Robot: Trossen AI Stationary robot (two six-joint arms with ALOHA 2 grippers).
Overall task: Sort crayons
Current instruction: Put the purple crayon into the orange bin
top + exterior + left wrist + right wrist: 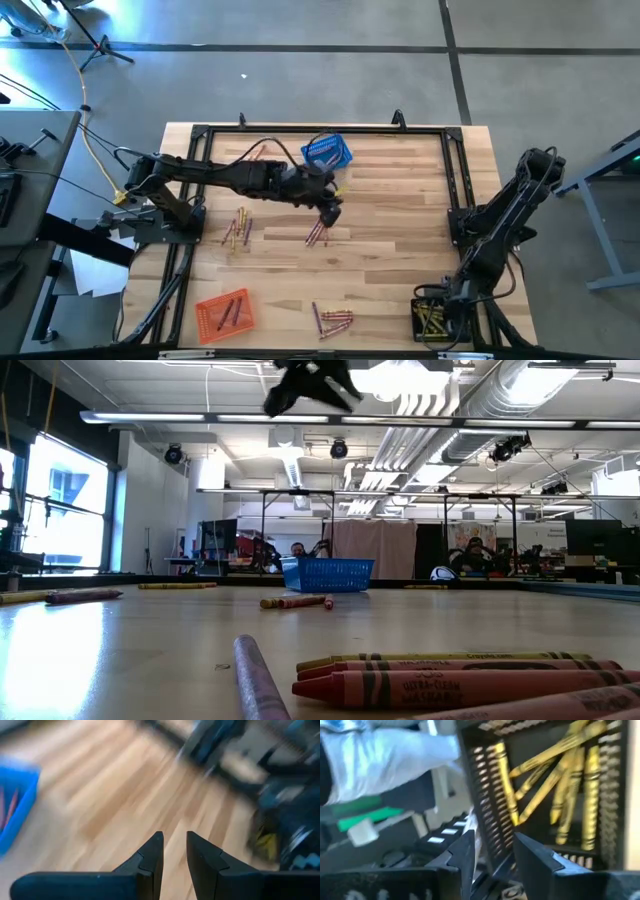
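Note:
Crayons lie in loose groups on the wooden table: one group at mid-left [238,228], one at the centre [317,235] and one near the front edge [333,320], which is close up in the low view [450,680]. My left gripper [330,205] hangs above the central group, just in front of the blue basket [327,152]. Its fingers are a little apart and empty [175,852]. My right gripper [492,857] is open and empty at the near right, over the black mesh basket [432,320], which holds yellow crayons [565,785].
An orange mesh basket [224,310] with a few crayons stands at the near left. A black frame [320,130] runs round the table's working area. In the low view the blue basket [327,574] stands behind the central crayons [295,601].

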